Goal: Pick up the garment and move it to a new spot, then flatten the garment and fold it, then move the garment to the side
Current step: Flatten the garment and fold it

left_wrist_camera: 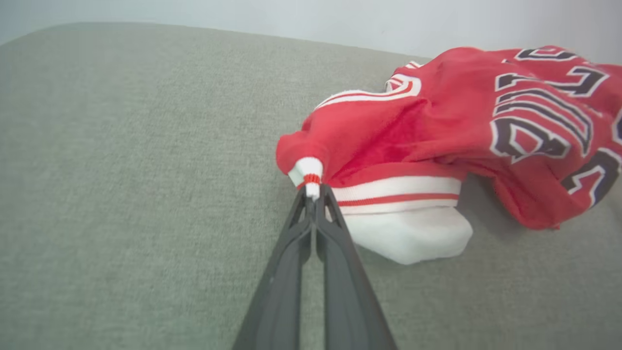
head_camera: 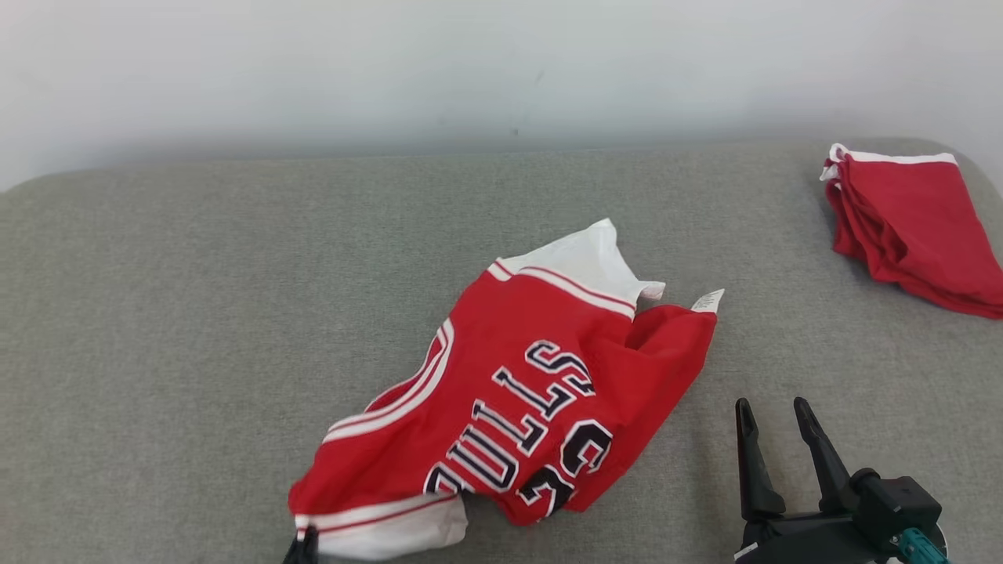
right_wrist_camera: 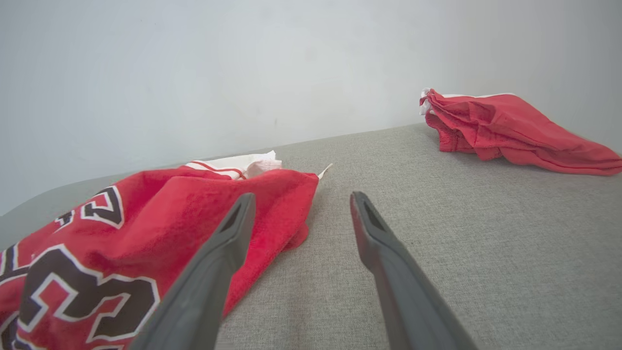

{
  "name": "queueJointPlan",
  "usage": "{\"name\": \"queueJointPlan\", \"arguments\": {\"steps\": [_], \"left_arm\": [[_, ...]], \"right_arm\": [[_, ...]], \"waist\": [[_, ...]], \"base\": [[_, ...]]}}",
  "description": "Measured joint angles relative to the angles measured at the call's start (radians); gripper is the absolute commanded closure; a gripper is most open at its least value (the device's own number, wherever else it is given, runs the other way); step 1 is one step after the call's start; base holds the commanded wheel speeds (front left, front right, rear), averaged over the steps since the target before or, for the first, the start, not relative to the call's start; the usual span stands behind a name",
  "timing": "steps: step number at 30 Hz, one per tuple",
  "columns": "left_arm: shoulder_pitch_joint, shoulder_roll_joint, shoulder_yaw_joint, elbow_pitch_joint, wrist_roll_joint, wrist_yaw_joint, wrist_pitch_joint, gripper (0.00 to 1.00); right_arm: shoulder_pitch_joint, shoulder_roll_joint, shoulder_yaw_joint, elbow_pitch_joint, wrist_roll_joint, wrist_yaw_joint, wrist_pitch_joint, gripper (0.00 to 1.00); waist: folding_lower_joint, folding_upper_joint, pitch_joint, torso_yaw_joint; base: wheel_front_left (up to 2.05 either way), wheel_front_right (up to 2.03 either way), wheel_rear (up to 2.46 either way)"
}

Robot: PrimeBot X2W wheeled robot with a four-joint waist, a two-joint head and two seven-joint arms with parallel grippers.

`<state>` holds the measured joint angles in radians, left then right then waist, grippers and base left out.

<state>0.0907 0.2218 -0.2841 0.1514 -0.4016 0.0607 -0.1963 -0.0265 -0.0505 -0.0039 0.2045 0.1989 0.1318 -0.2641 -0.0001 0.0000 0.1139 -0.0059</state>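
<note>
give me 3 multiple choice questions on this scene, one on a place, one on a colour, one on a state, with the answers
1. Where does the folded red garment lie on the grey surface?
A. near left corner
B. far right corner
C. dead centre

2. What colour is the lettering on the jersey?
A. dark with a white outline
B. yellow
C. green

3. What is the left pincer doing?
A. standing open over bare surface
B. lying flat on the lettering
C. shut on the jersey's trim

Answers:
1 B: the head view shows it at the far right, by the wall.
2 A: dark letters edged in white on red.
3 C: the left wrist view shows its fingers closed on a pinch of white-and-red trim.
</note>
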Motion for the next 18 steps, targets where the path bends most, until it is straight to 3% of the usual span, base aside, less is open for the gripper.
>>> {"name": "queueJointPlan", "arguments": {"steps": [10,11,12,18], "left_arm": [[0.03,-0.022,0.0,0.08,-0.035,-0.017,-0.024,1.0],[0.025,-0.023,0.001,0.084,-0.034,-0.018,-0.033,0.36],[0.017,-0.025,0.003,0.085,-0.033,-0.018,-0.036,0.0],[-0.035,-0.028,0.03,0.053,-0.009,-0.026,-0.059,0.0]], "right_arm": [[0.001,0.0,-0.013,0.005,-0.008,0.0,0.0,0.0],[0.001,0.0,-0.015,0.005,-0.008,0.0,0.0,0.0],[0.001,0.0,-0.016,0.005,-0.008,0.0,0.0,0.0],[0.002,0.0,-0.011,0.005,-0.009,0.0,0.0,0.0]], "waist": [[0.0,0.0,-0.012,0.005],[0.0,0.0,-0.013,0.007],[0.0,0.0,-0.014,0.008],[0.0,0.0,-0.019,0.008]], "base": [[0.0,0.0,0.0],[0.0,0.0,0.0],[0.0,0.0,0.0],[0.0,0.0,0.0]]}}
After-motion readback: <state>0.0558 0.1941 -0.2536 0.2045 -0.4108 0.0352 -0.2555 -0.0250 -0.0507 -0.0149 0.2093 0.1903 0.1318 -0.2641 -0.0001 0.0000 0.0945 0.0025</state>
